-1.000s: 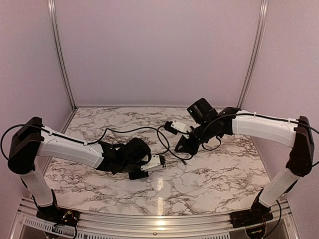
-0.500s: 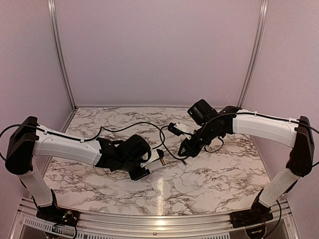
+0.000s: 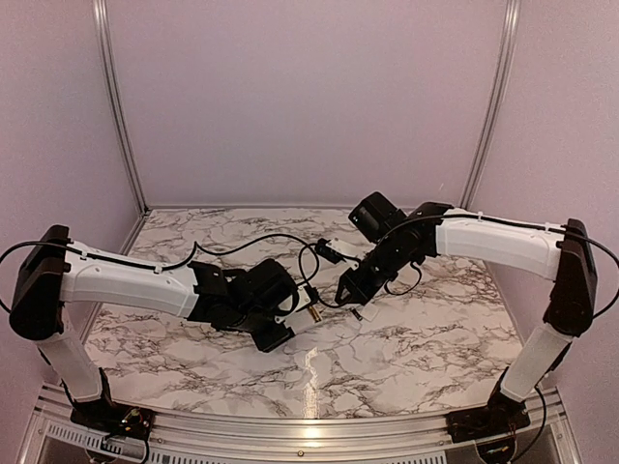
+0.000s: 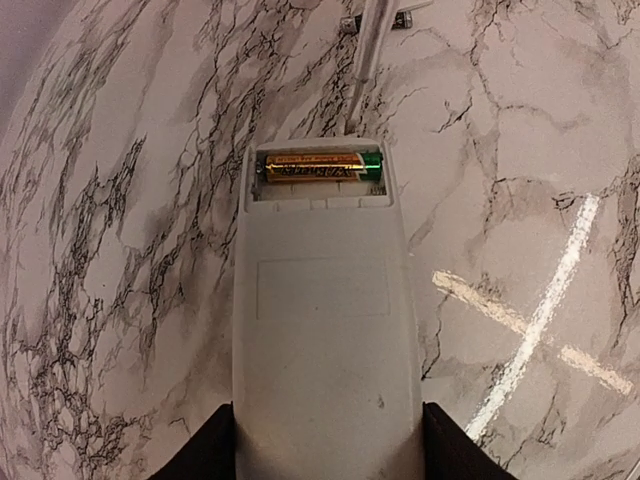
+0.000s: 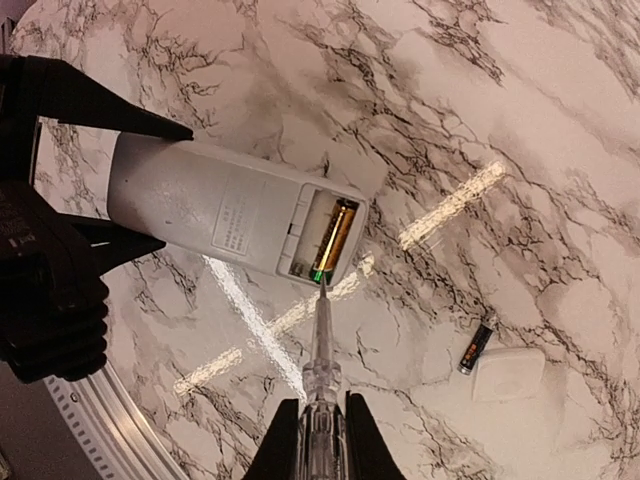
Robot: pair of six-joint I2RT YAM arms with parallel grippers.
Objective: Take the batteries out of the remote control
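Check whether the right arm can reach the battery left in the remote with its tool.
Probably yes. The compartment lies open and faces the right gripper. The left gripper holds the remote, and the tip of the clear tool sits at the green end of the battery with nothing between.

Lighting is even and fairly bright, falling from overhead. The polished bench (image 3: 193, 353) throws it back as a pale vertical glare patch near the lower edge of the top view, and as crossed white streaks in both wrist views. Shadows are soft and faint. The walls (image 3: 309, 106) carry a pinkish cast. Both wrist views bow the marble veining toward their edges. The remote control (image 4: 320, 330) reads sharp; my left gripper (image 4: 325, 450) shows only as black, featureless shapes.
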